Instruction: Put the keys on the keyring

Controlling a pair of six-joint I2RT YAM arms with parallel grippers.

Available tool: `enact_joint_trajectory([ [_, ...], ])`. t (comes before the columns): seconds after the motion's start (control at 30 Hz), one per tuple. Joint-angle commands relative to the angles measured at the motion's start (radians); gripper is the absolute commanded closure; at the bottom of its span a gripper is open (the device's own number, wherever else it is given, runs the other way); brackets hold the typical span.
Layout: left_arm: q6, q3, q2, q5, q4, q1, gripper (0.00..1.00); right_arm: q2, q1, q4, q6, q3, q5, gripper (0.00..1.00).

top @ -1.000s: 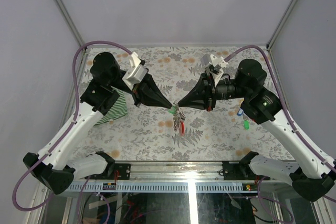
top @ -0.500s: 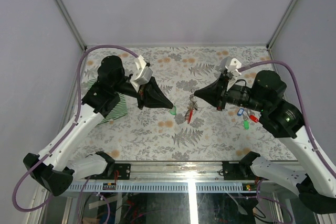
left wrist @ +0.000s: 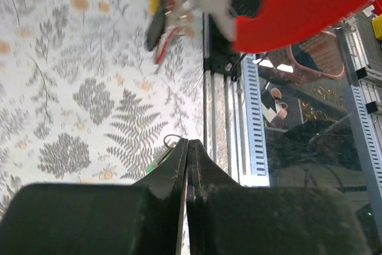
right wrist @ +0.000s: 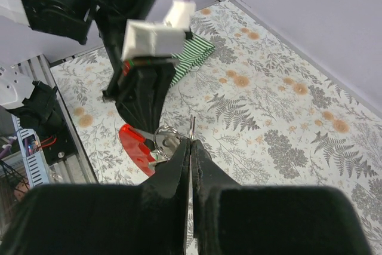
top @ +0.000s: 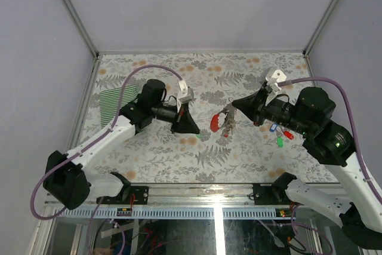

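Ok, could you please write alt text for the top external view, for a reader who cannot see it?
The right gripper holds the keyring, with its red loop, above a floral table; the left gripper, closed, has a green key at its tip. Loose keys lie by the right arm, a green striped cloth far left.

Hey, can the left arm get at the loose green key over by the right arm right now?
Probably not. The left claw is shut on a second green key, and the keyring hanging from the right claw sits between it and the loose green key beside the right arm.
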State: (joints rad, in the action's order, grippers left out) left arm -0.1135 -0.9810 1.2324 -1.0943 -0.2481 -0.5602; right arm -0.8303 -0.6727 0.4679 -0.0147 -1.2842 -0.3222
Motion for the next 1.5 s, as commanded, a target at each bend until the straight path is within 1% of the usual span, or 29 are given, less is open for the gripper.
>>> enact_joint_trajectory([
  [0.0,-0.023,0.035,0.092,0.107,-0.008,-0.036,1.00,0.023,0.004,-0.049,-0.015,-0.004,0.038,1.00],
  [0.23,0.001,0.042,0.278,0.184,0.053,-0.130,1.00,0.039,0.004,-0.042,-0.016,0.014,0.064,1.00],
  [0.4,0.028,0.048,0.370,0.265,0.084,-0.150,1.00,0.051,0.004,-0.031,-0.019,0.024,0.085,1.00],
  [0.5,0.039,0.058,0.383,0.311,0.097,-0.150,1.00,0.056,0.004,-0.027,-0.021,0.027,0.099,1.00],
  [0.6,0.070,0.068,0.364,0.371,0.113,-0.150,1.00,0.058,0.004,-0.017,-0.028,0.026,0.125,1.00],
  [0.7,0.162,0.105,0.320,0.498,0.175,-0.151,1.00,0.058,0.004,0.000,-0.031,0.036,0.159,1.00],
  [0.73,0.205,0.122,0.304,0.557,0.204,-0.149,0.98,0.061,0.004,0.000,-0.030,0.042,0.170,1.00],
  [0.8,0.314,0.169,0.269,0.700,0.261,-0.150,0.89,0.068,0.004,-0.005,-0.025,0.053,0.188,1.00],
  [0.87,0.383,0.201,0.238,0.802,0.291,-0.165,0.80,0.072,0.004,-0.008,-0.021,0.064,0.198,1.00],
  [0.93,0.420,0.212,0.217,0.921,0.278,-0.202,0.74,0.072,0.004,-0.006,-0.020,0.068,0.209,1.00],
  [1.0,0.447,0.210,0.211,1.034,0.254,-0.243,0.65,0.072,0.004,-0.005,-0.013,0.072,0.227,1.00],
  [1.03,0.469,0.204,0.214,1.083,0.241,-0.257,0.63,0.072,0.004,-0.003,-0.010,0.074,0.240,1.00],
  [1.23,0.614,0.143,0.307,1.260,0.147,-0.302,0.60,0.075,0.004,0.026,-0.007,0.081,0.345,1.00],
  [1.37,0.660,0.052,0.387,1.404,0.047,-0.363,0.55,0.080,0.004,0.039,-0.002,0.090,0.350,1.00],
  [1.47,0.673,-0.005,0.436,1.449,0.011,-0.407,0.51,0.081,0.004,0.042,0.001,0.089,0.340,1.00],
])
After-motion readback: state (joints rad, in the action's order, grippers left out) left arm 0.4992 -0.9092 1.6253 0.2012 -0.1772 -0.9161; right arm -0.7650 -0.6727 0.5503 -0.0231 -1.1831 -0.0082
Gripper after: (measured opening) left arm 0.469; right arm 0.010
